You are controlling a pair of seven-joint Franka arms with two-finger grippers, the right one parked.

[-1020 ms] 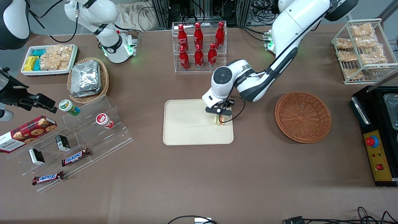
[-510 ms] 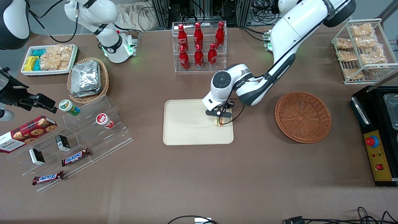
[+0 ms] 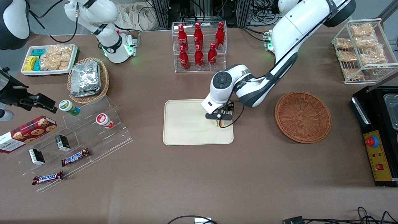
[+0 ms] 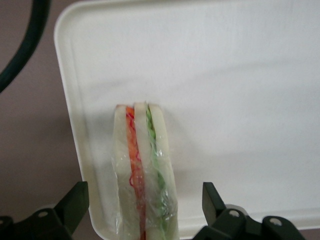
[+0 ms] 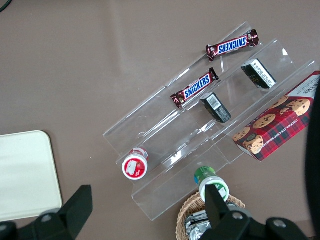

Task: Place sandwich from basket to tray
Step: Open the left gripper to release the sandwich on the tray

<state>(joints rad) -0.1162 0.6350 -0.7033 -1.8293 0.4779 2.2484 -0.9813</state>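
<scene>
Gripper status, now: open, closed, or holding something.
Gripper: open above the tray, fingers apart on either side of the sandwich, not clamping it.

1. The sandwich (image 4: 142, 175) has white bread with an orange-red filling layer and a green one, under clear wrap.
2. The tray (image 3: 183, 124) is plain cream-beige.
3. The basket (image 3: 303, 116) is brown wicker, with a small square weave at its centre.
4. The gripper (image 3: 218, 117), over the tray at its basket end, is black; its fingers (image 4: 75, 202) are black too.
5. The arm (image 3: 248, 85) is white with dark grey joints.
6. The surface (image 3: 199, 174) is dull brown.
7. The bottles (image 3: 198, 43) are red with white lettering.
</scene>
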